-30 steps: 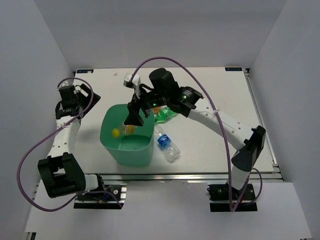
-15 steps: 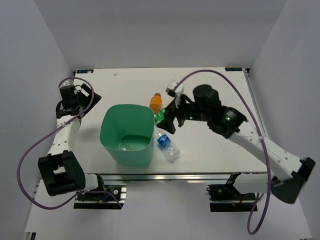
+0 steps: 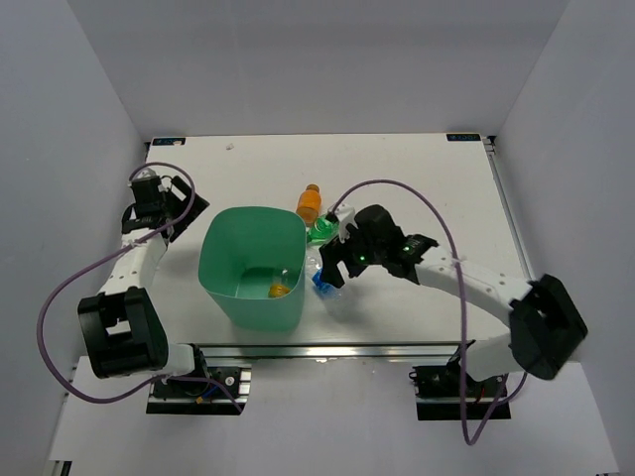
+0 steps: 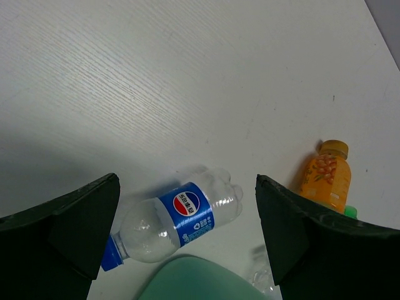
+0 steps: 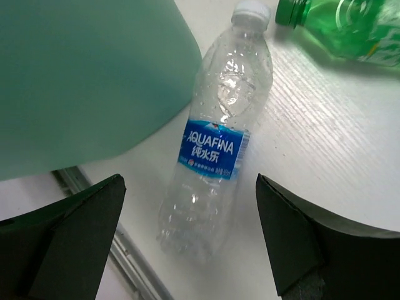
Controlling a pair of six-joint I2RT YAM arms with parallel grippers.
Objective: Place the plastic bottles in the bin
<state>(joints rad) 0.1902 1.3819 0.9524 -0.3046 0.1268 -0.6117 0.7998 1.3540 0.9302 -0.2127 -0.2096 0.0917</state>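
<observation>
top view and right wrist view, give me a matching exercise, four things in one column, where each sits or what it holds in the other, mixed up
Things:
1. Aquafina bottle
2. green bottle
3. orange bottle
4. bin

Places or states:
a. lying on the table by the bin's far right corner
b. holds a small bottle with orange on it
c. lying beside the bin, under the open right claw
d. lying with its cap close to the Aquafina bottle's cap

Pairs: 1-c, 2-d, 3-a, 4-b
</observation>
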